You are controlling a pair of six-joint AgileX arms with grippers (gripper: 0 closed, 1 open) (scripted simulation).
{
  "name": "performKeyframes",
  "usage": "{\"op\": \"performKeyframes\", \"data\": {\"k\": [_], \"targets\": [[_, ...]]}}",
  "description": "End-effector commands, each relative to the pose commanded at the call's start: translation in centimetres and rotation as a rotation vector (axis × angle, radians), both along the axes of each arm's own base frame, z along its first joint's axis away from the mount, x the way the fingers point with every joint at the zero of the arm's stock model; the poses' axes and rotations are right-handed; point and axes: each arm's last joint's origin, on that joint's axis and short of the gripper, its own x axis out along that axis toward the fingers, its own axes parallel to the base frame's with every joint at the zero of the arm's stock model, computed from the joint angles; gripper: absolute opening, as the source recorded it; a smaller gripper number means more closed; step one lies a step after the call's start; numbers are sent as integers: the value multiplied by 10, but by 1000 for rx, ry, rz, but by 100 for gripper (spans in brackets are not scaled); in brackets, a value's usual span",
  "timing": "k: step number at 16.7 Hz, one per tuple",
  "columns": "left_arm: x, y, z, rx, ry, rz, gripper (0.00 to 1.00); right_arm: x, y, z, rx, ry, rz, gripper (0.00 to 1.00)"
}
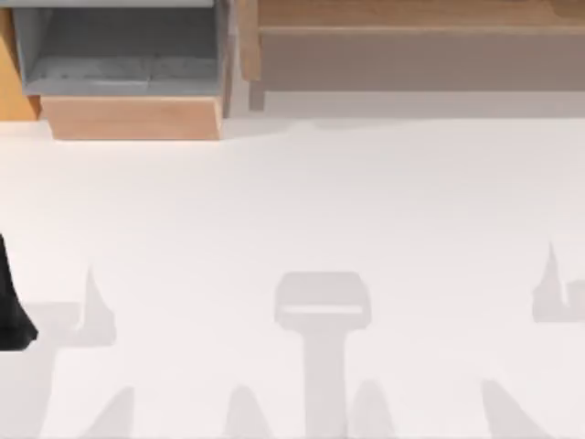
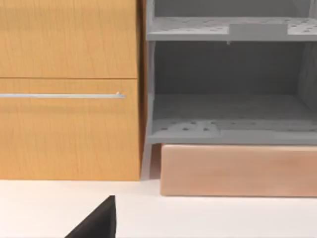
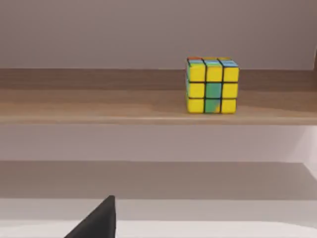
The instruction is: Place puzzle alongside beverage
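The puzzle [image 3: 212, 85] is a small cube with mostly yellow tiles and a few green, blue and orange ones. It stands upright on a wooden shelf [image 3: 99, 106] in the right wrist view, well ahead of my right gripper [image 3: 99, 223], whose black tip pokes in at the frame's lower edge. The beverage is out of view. My left gripper [image 2: 99, 223] hovers low over the white table, facing a wooden cabinet, and its arm [image 1: 11, 306] is a dark shape at the table's left edge in the top view.
A grey open shelf unit [image 1: 119, 55] on a wooden base [image 1: 132, 117] stands at the back left. The long wooden shelf [image 1: 411, 23] runs along the back right. A wooden drawer front with a metal handle [image 2: 62, 95] sits beside the grey unit.
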Motion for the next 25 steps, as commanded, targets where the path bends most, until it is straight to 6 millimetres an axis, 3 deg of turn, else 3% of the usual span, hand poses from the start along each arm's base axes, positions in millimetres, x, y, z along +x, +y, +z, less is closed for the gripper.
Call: {"op": "performKeyframes", "data": {"k": [4, 7, 9, 13, 17, 21, 25], "targets": [[0, 0, 0, 0, 0, 0, 100, 36, -2, 36, -5, -10, -5, 100], [0, 0, 0, 0, 0, 0, 100, 84, -6, 52, -7, 0, -8, 100], [0, 0, 0, 0, 0, 0, 100, 122, -10, 52, -7, 12, -8, 100], [0, 0, 0, 0, 0, 0, 100, 197, -19, 24, -3, 38, -8, 100], [0, 0, 0, 0, 0, 0, 100, 248, -26, -20, 2, 51, -6, 100], [0, 0, 0, 0, 0, 0, 100, 269, -30, -45, 4, 46, -4, 100], [0, 0, 0, 0, 0, 0, 100, 271, -30, -47, 4, 46, -4, 100]]}}
